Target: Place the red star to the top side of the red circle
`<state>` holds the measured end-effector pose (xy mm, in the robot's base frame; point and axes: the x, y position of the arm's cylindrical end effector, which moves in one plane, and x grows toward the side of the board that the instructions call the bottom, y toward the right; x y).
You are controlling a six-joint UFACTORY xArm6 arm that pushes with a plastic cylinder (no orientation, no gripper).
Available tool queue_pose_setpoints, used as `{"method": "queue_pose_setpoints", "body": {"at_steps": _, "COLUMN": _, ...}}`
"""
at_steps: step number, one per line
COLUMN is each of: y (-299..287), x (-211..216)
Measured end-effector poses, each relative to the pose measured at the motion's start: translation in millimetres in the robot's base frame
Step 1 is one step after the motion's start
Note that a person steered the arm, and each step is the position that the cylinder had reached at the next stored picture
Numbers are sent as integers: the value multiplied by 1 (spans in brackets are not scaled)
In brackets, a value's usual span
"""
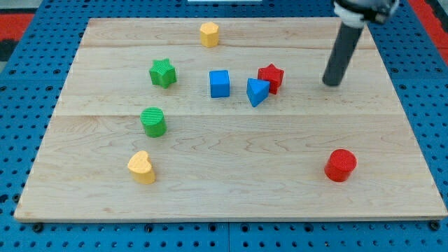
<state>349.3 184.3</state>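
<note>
**Q:** Camera view, largest item first?

**A:** Wooden board (231, 189), pale planks, on a blue pegboard (21, 119). Dark rod enters from the view's top right; my tip (331, 84) is on the board, right of the red star (271, 77), clear gap between them. No hand on this arm, so nothing opens, closes or grips.

**Q:** Blocks?

**A:** Red circle (341, 165) at lower right, well apart from the star. Blue cube (220, 83) mid-board; blue triangle (257, 92) touching or just beside the star's lower left. Green cylinder (153, 121) and green star (162, 72) on the left. Yellow heart (142, 167) lower left. Yellow hexagon (209, 33) near the top edge.
</note>
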Motion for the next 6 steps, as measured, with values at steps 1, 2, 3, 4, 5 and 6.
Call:
{"method": "queue_pose_setpoints", "body": {"at_steps": 1, "y": -75, "x": -13}}
{"method": "queue_pose_setpoints", "body": {"at_steps": 2, "y": -109, "x": -7}}
{"method": "queue_pose_setpoints", "body": {"at_steps": 3, "y": -90, "x": 31}}
{"method": "queue_pose_setpoints", "body": {"at_steps": 4, "y": -95, "x": 8}}
{"method": "queue_pose_setpoints", "body": {"at_steps": 5, "y": -95, "x": 2}}
{"method": "queue_pose_setpoints", "body": {"at_steps": 6, "y": -95, "x": 1}}
